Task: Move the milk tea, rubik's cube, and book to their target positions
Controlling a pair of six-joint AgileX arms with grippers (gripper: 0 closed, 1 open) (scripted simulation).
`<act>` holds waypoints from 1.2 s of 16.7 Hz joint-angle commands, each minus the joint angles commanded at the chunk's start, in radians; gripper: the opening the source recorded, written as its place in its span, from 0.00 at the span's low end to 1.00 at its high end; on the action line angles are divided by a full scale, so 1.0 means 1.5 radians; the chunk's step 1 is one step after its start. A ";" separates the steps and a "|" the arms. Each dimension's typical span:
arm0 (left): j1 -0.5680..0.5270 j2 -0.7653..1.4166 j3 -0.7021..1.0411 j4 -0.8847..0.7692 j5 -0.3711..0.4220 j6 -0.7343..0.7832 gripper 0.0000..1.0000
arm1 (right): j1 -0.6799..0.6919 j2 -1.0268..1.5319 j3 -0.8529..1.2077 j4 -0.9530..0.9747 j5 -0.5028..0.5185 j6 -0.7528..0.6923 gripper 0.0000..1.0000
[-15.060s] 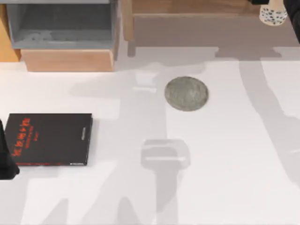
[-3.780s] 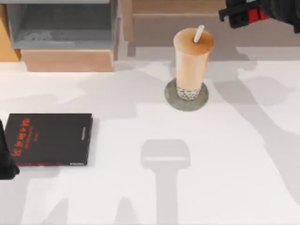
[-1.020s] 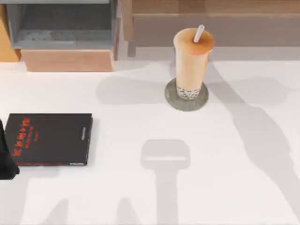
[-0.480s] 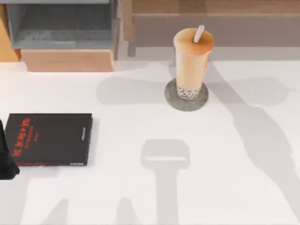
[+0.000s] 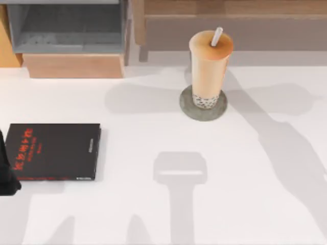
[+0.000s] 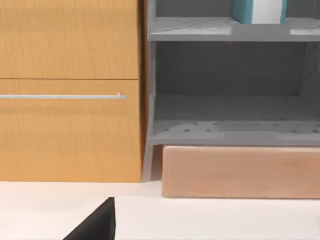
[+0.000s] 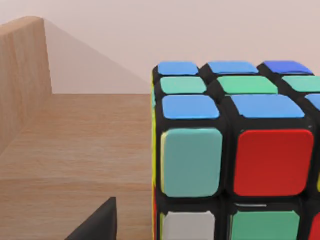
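Top view: the tall clear cup of orange-tan milk tea [image 5: 208, 69], with its orange lid and white straw, stands upright on the round grey speckled stone disc [image 5: 203, 112]. That looks like its goal spot, so I think this part of the job is done. The flat black book with red lettering [image 5: 54, 151] lies on the white bench [image 5: 245, 204] at the left side, with nothing on top of it.

In the right wrist view, the bright rubik's cube [image 7: 235, 155] sits on a wooden shelf [image 7: 75, 150], very close in front of the right gripper [image 7: 97, 222]. Just a dark tip of this gripper shows, so I cannot tell how wide it is open. It does not seem to hold the cube yet. I think it is so close because the cube is the next thing to pick up.

In the left wrist view, the thick teal-blue book [image 6: 259, 11] stands up on a grey shelf [image 6: 230, 30], well above and past the left gripper [image 6: 95, 225]. I cannot tell that gripper's opening either.
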 joint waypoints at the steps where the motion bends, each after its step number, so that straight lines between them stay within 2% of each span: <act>1: 0.000 0.000 0.000 0.000 0.000 0.000 1.00 | 0.000 0.000 0.000 0.000 0.000 0.000 1.00; 6: 0.000 0.000 0.000 0.000 0.000 0.000 1.00 | -0.018 -0.030 -0.030 -0.001 -0.016 0.000 1.00; 10: 0.000 0.000 0.000 0.000 0.000 0.000 1.00 | -0.060 -0.162 -0.164 0.001 -0.062 -0.002 1.00; 14: 0.000 0.000 0.000 0.000 0.000 0.000 1.00 | -0.111 -0.393 -0.395 0.002 -0.116 -0.003 1.00; 20: 0.000 0.000 0.000 0.000 0.000 0.000 1.00 | -0.204 -0.829 -0.834 0.005 -0.216 -0.005 1.00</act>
